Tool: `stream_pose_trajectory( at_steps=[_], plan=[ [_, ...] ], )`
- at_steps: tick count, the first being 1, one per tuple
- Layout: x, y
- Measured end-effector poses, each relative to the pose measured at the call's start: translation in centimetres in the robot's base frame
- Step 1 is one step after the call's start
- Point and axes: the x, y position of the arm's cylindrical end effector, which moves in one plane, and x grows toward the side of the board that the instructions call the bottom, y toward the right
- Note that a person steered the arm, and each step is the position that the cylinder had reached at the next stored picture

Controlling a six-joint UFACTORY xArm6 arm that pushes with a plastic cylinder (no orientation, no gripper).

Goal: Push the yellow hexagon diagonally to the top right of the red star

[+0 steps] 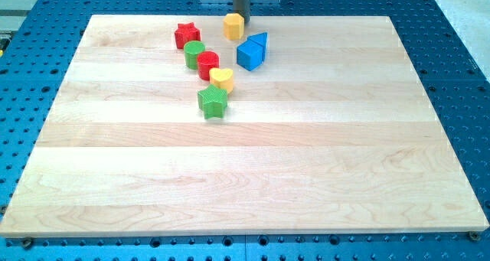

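The yellow hexagon (233,25) stands near the board's top edge, to the right of the red star (186,35) and slightly higher in the view. My tip (240,18) is at the hexagon's upper right side, touching or nearly touching it. The rod rises from there out of the view's top.
A green cylinder (194,53), a red cylinder (208,63), a yellow heart (222,79) and a green star (213,102) run in a diagonal line below the red star. A blue triangular block (253,51) sits below right of the hexagon. The wooden board (245,177) lies on a blue perforated table.
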Motion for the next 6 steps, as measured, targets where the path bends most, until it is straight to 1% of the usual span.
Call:
stream_pose_trajectory(
  at_steps=[1, 2, 4, 5, 6],
  plan=[
    [0.1, 1.8],
    [1.3, 0.2],
    [1.8, -2.7],
    [1.9, -2.2],
    [1.9, 2.9]
  ],
)
